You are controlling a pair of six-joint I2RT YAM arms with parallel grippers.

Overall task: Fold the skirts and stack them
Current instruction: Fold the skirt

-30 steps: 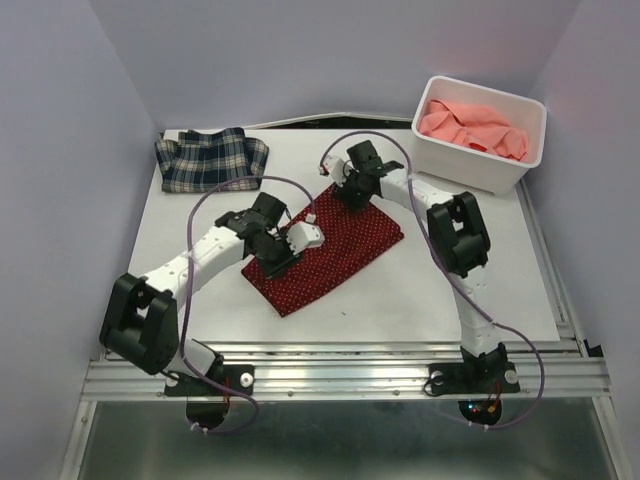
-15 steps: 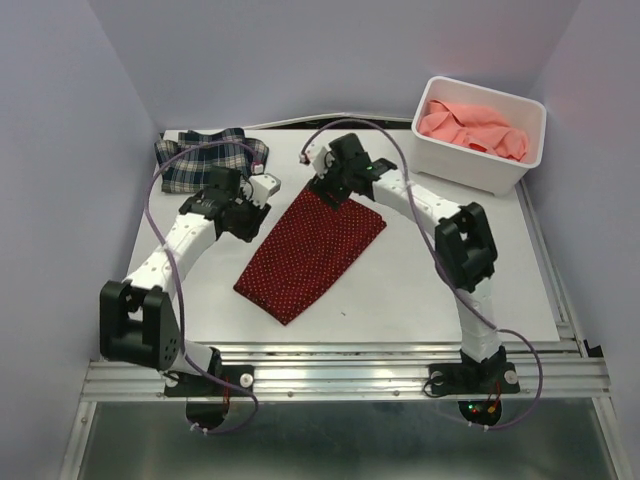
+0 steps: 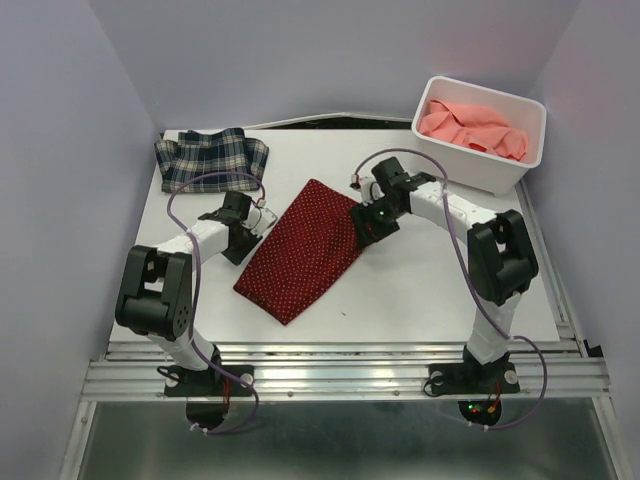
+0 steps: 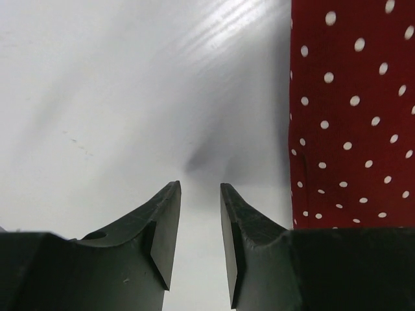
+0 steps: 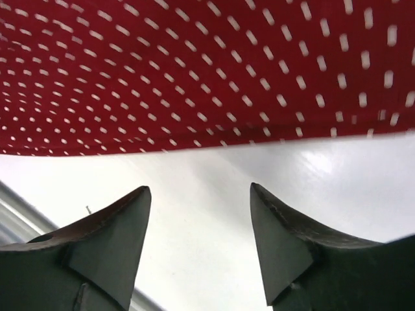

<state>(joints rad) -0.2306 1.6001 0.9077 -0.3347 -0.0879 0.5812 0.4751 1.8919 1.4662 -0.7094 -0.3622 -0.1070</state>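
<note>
The dark red dotted skirt (image 3: 305, 248) lies folded flat in the middle of the table. It also shows in the left wrist view (image 4: 353, 110) and the right wrist view (image 5: 194, 71). The plaid skirt (image 3: 212, 158) lies at the back left. The salmon-pink skirt (image 3: 472, 126) is bunched in the white bin (image 3: 520, 170). My left gripper (image 3: 250, 225) is low at the red skirt's left edge, open a little and empty (image 4: 200, 194). My right gripper (image 3: 366, 225) is low at the skirt's right edge, open and empty (image 5: 200, 201).
The white table top (image 3: 440, 290) ends at a metal rail (image 3: 340, 375) in front. Grey walls close in the left, back and right sides. The bin stands at the back right corner.
The red skirt stayed a narrow folded strip. The left gripper came down to the table at its left edge, the right rose a little and opened wider at its right edge.
</note>
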